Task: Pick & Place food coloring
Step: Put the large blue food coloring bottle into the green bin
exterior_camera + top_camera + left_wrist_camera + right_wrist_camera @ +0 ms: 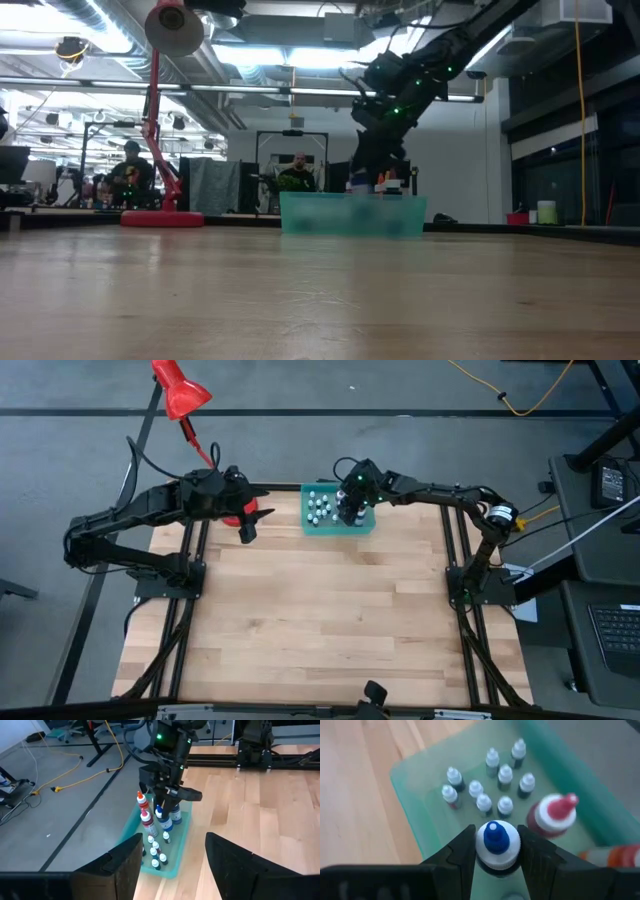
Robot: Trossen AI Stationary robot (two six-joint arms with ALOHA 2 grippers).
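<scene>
One blue-capped bottle (495, 845) between your right claw's open fingers | left claw (172, 857) released beside teal tray (365, 526) | only the right wrist view shows this.

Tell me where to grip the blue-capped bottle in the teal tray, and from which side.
Grip the blue-capped bottle at its white neck ring below the cap, coming straight down from above: it stands upright with bottles close by. The right gripper already straddles it there.
</scene>
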